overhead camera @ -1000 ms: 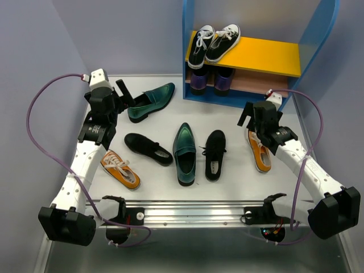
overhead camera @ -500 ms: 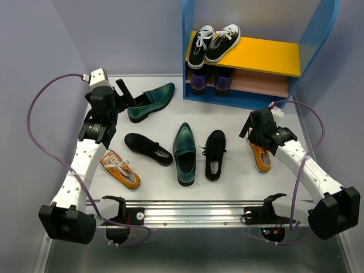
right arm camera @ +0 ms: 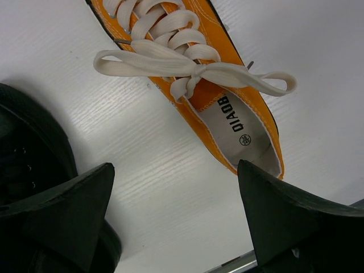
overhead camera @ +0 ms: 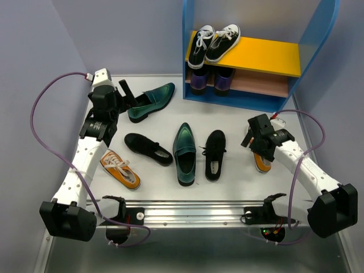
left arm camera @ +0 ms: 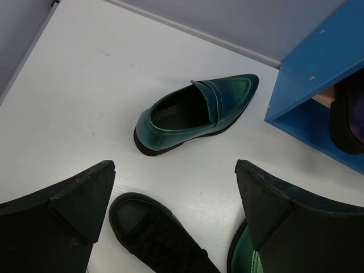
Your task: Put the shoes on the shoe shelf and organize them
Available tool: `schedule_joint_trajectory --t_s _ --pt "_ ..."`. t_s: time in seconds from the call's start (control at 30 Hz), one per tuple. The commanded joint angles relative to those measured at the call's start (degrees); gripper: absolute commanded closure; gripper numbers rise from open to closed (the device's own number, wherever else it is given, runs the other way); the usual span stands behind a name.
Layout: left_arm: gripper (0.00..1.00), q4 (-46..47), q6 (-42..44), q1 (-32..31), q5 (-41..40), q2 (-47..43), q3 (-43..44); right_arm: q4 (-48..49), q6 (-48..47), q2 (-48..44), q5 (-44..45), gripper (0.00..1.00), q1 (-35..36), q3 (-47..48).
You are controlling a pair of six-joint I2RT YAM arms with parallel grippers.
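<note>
Right end effector [right arm camera: 175,170], spread wide, hangs over a canvas orange sneaker [right arm camera: 227,108] with flat white laces at the frame's right. Left end effector [left arm camera: 175,165], equally spread, faces a glossy, pointed green loafer [left arm camera: 196,114] upper left, near the blue-sided shelf [overhead camera: 315,51].

In the right wrist view you can read one print: black capital letters "QIAOB" on the pale insole [right arm camera: 242,133] of the orange canvas sneaker with white laces [right arm camera: 196,79]. They run along the heel end, with a small round black emblem beside them, too small to make out. From above, the plain black low shoe [overhead camera: 215,154] shows a faint light mark inside, which you cannot read.
</note>
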Motion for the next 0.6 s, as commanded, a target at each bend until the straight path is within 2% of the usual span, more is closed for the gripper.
schedule_joint_trajectory --t_s 0.0,0.07,0.23,0.33,0.43,0.57 --pt "0.01 1.9 0.4 -0.1 1.2 -0.8 0.8 0.5 -1.3 1.8 0.6 0.06 -1.3 -0.4" --pt "0.01 2.1 0.4 -0.1 1.5 -0.6 0.4 2.9 -3.9 3.0 0.3 0.1 -2.6 -1.1" --pt "0.01 1.7 1.2 -0.1 0.9 -1.1 0.7 7.2 -10.6 5.6 -4.2 0.11 -8.6 -2.2" --pt "0.01 1.9 1.5 -0.1 0.7 -1.1 0.4 8.3 -12.2 7.9 -5.9 0.21 -9.3 -2.4" --pt "0.01 1.7 1.4 -0.2 0.7 -0.9 0.5 8.8 -12.7 9.4 -8.3 0.24 -9.3 -2.8" --pt "0.01 1.8 1.3 -0.1 0.7 -0.9 0.6 10.0 -14.1 9.2 -11.6 0.4 -9.3 -3.5"
